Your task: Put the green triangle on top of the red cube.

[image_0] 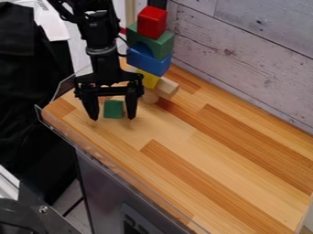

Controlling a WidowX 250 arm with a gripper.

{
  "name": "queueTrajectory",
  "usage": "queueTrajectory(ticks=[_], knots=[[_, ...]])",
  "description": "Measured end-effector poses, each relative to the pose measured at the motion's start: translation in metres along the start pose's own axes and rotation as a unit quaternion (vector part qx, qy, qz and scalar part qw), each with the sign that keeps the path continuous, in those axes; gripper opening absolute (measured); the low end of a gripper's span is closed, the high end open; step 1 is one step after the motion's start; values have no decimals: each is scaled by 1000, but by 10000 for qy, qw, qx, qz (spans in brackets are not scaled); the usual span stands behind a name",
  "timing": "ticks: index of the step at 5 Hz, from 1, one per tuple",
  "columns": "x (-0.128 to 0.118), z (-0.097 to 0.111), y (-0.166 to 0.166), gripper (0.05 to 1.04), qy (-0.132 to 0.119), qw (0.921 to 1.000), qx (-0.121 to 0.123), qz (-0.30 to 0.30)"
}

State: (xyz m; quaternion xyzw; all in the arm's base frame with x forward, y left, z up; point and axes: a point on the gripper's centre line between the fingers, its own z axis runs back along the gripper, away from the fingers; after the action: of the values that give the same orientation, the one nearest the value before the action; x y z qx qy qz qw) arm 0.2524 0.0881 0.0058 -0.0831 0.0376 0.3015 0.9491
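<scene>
The gripper (pixel 113 119) hangs at the upper left of the work surface, its two fingers apart and pointing down. Between them is a small green block (pixel 114 109), with a gap to the finger on each side; from this angle it looks nearly square, and I cannot tell its triangular shape. The red cube (pixel 151 22) tops a stack right of the gripper, resting on a green arched block (pixel 151 42).
Under the green arch the stack has a blue block (pixel 148 62), a yellow block (pixel 148 79) and light wooden pieces (pixel 165 87). A plank wall (pixel 245 50) runs behind the wooden counter (pixel 202 151). A clear raised edge (pixel 92 147) borders the counter's left side.
</scene>
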Motion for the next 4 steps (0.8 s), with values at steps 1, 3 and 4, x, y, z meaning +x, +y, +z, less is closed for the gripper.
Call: queueTrajectory(ticks=[1,3,4], knots=[[6,-3,3,999,38,10000,41,-9],[18,-10,15,997,147,9997,80,161],[23,-11,21,998,130,9993,9,350]])
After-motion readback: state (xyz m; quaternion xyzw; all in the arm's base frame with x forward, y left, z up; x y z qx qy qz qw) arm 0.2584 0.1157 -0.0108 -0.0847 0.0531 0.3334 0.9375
